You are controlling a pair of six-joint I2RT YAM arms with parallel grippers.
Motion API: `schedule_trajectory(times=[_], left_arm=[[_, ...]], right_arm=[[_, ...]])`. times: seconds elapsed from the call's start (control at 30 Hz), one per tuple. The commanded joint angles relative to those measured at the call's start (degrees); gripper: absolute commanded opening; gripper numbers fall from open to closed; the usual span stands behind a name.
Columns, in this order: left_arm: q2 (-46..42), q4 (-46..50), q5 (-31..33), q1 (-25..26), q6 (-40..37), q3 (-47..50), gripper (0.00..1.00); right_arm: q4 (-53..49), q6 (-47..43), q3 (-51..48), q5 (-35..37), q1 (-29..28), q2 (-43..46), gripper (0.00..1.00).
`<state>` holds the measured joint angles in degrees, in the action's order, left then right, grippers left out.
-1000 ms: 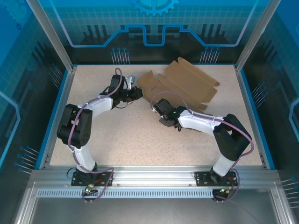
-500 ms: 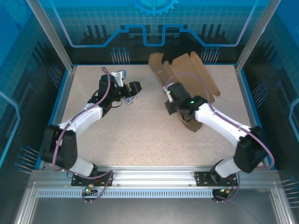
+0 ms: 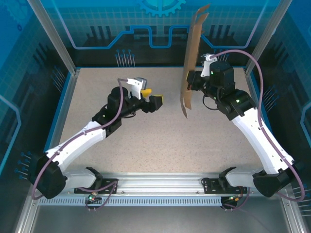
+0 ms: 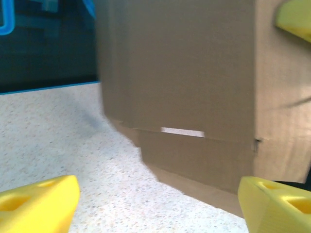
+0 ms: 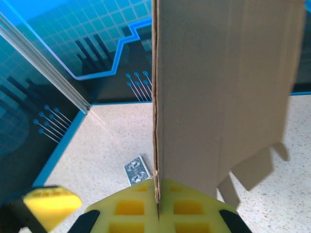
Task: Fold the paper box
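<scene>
Speckled beige tabletop [image 3: 146, 141], bordered in blue and enclosed by blue printed walls, no longer carries the workpiece. The plain brown die-cut corrugated cardboard sheet that forms the paper box [image 3: 192, 48] lay flat at the far centre of the surface one second ago. It now stands on edge to the right of centre, near the back wall, and appears as a narrow vertical strip in the top view. The right gripper [image 3: 191, 80] is clamped shut on the near edge of the sheet. The right wrist view confirms this, with the yellow fingers [image 5: 131, 208] pressed against both faces of the cardboard [image 5: 218, 87]. Whether the lower edge touches the table cannot be determined. The left gripper [image 3: 151, 96], closed beside the sheet a second ago, now stands wide and empty. It sits apart from the cardboard and points at its broad face [image 4: 194, 87]. The sheet is creased and some flaps and tabs are bent at an angle, but folding is judged to be at an early stage. The likely purpose of the lift is reorientation, which presents a panel to the open left jaws.
</scene>
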<state>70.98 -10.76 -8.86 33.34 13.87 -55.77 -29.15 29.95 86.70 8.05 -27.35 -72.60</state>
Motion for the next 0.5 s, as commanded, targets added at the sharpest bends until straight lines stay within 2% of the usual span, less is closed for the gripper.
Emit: schedule_trajectory(times=[0.0, 0.33, 0.47], left_arm=[[-2.73, 0.54, 3.56, 4.67, -10.55, -2.31, 0.90], [2.42, 2.58, 18.46, 17.64, -32.15, -6.42, 0.96], [6.42, -0.22, 27.99, 20.74, -42.10, -8.17, 0.98]], right_arm=[[3.13, 6.16, 1.00, -0.21, -0.15, 0.84, 0.01], [9.53, 13.28, -0.90, 1.94, -2.50, 1.33, 0.01], [10.41, 15.12, -0.98, 1.11, -2.79, 0.91, 0.01]])
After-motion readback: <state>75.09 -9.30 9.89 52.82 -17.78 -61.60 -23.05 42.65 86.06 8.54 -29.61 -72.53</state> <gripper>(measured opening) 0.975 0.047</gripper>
